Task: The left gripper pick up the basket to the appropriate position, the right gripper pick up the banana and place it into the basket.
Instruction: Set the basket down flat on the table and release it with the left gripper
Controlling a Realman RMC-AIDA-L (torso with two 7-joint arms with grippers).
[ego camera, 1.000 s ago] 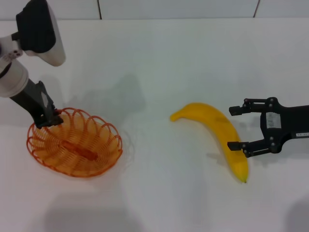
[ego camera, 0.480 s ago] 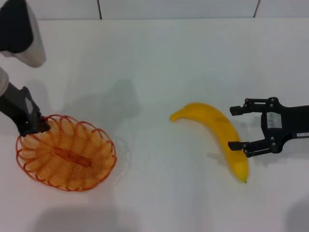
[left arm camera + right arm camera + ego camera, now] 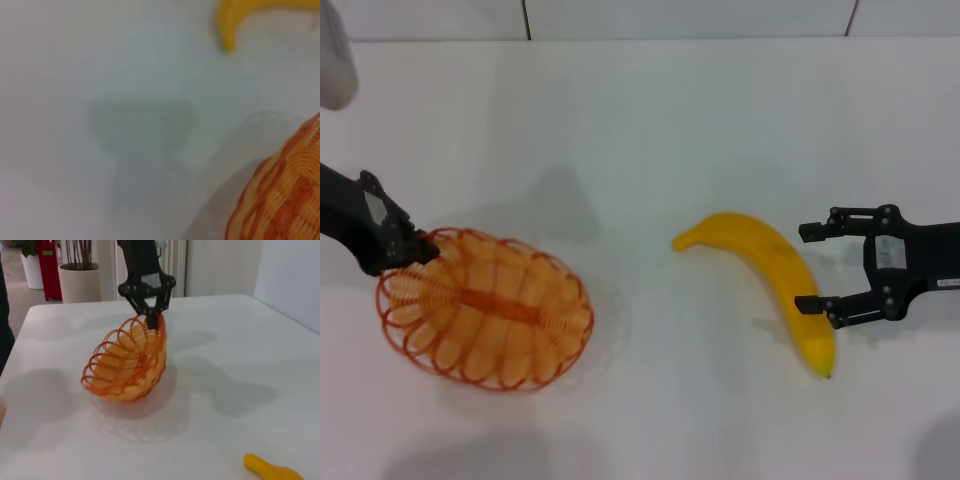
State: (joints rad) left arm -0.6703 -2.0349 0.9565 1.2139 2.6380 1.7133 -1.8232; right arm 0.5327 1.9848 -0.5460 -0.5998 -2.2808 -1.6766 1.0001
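Note:
The orange wire basket [image 3: 520, 330] hangs tilted just above the table at the left, held by its far-left rim. My left gripper [image 3: 418, 250] is shut on that rim. In the right wrist view the left gripper [image 3: 152, 320] pinches the raised rim of the basket [image 3: 125, 362], whose low side is near the table. The basket also shows in the left wrist view [image 3: 285, 200]. The yellow banana [image 3: 765, 265] lies on the table at the right. My right gripper [image 3: 804, 268] is open, its fingers above the table at the banana's right edge, one over the banana without touching it.
The white table [image 3: 650, 120] carries nothing else. The banana's end shows in the left wrist view [image 3: 240, 12] and the right wrist view [image 3: 272, 472]. Beyond the table's far end stand a plant pot [image 3: 80, 282] and a red object [image 3: 47, 255].
My left arm has swung out to the left and lifted the basket by its rim, tilting it and shifting it slightly right. The right gripper and the banana have not moved.

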